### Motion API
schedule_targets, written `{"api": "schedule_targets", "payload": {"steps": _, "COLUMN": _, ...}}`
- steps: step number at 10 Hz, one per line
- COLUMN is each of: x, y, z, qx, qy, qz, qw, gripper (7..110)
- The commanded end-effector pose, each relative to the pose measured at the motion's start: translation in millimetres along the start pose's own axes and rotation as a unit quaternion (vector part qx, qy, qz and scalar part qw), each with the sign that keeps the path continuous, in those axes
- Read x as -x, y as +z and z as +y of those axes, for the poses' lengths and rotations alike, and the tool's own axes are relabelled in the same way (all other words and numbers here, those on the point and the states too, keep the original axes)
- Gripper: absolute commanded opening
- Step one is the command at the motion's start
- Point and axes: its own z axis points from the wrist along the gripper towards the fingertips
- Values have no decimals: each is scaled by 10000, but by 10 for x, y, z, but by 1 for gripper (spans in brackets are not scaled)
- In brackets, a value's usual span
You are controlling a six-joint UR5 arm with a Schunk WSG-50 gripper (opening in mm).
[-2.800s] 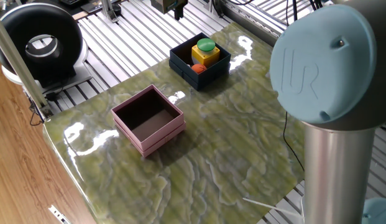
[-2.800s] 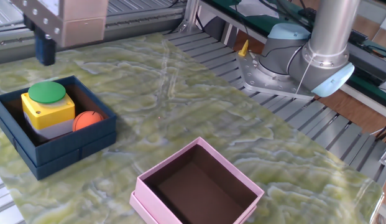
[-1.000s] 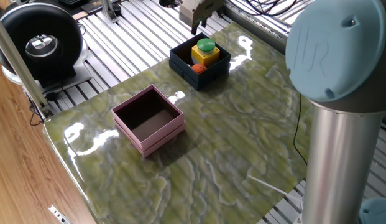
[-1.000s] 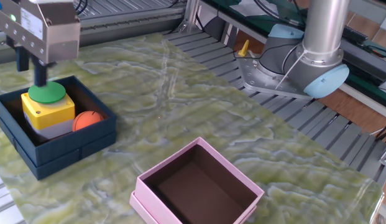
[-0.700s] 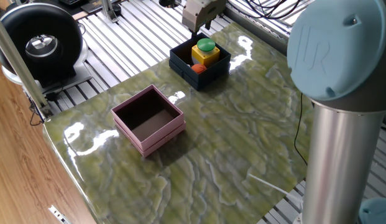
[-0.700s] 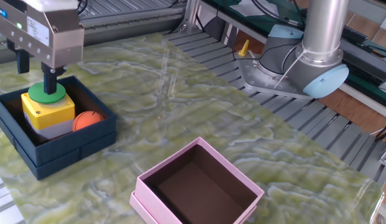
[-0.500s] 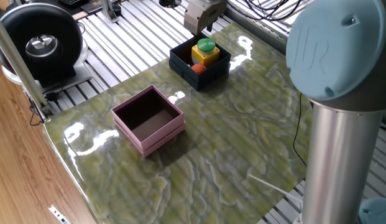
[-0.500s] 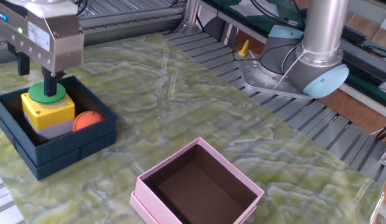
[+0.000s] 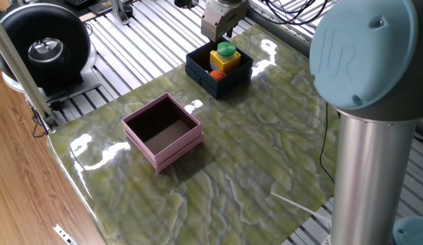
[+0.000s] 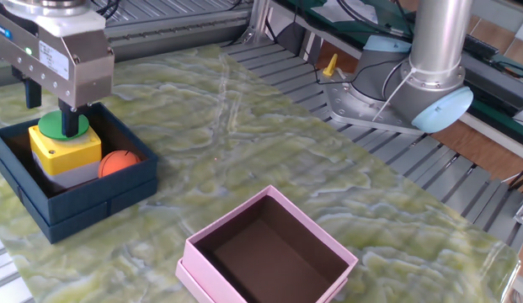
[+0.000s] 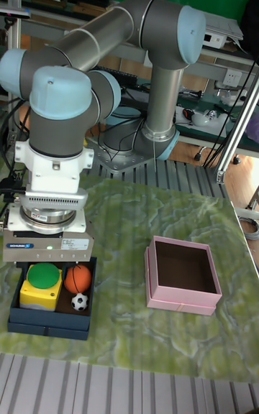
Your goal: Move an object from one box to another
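The navy box sits at the left of the green marbled table. It holds a yellow block with a round green cap, an orange ball and a small black-and-white ball. My gripper hangs open over this box, its fingers straddling the green cap and about level with it. Nothing is held. The pink box stands empty to the right, well apart from the gripper. In the view from across the table the navy box is at the far edge and the pink box is nearer.
The arm's base stands on the slatted metal frame beyond the table. A black ring-shaped device sits off the table at the back left. A thin white cable lies near the table's front right corner.
The gripper has come down from above the table's far edge onto the navy box and now has its fingers around the green cap. The objects have not moved.
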Motion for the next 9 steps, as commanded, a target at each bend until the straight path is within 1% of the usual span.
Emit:
{"api": "schedule_targets", "payload": {"steps": 1, "x": -19, "y": 32, "z": 14, "qx": -17, "qy": 10, "qz": 60, "qw": 10000, "gripper": 66}}
{"api": "schedule_targets", "payload": {"steps": 5, "x": -39, "y": -9, "z": 37, "qx": -12, "qy": 33, "qz": 207, "qw": 9998, "gripper": 66}}
{"api": "schedule_targets", "payload": {"steps": 6, "x": -90, "y": -12, "z": 75, "qx": 65, "qy": -33, "qz": 310, "qw": 9995, "gripper": 66}}
{"api": "schedule_targets", "payload": {"steps": 7, "x": -178, "y": -19, "z": 85, "qx": 91, "qy": -146, "qz": 485, "qw": 9987, "gripper": 66}}
{"api": "schedule_targets", "payload": {"steps": 9, "x": -245, "y": -27, "z": 102, "qx": 135, "qy": -275, "qz": 618, "qw": 9976, "gripper": 66}}
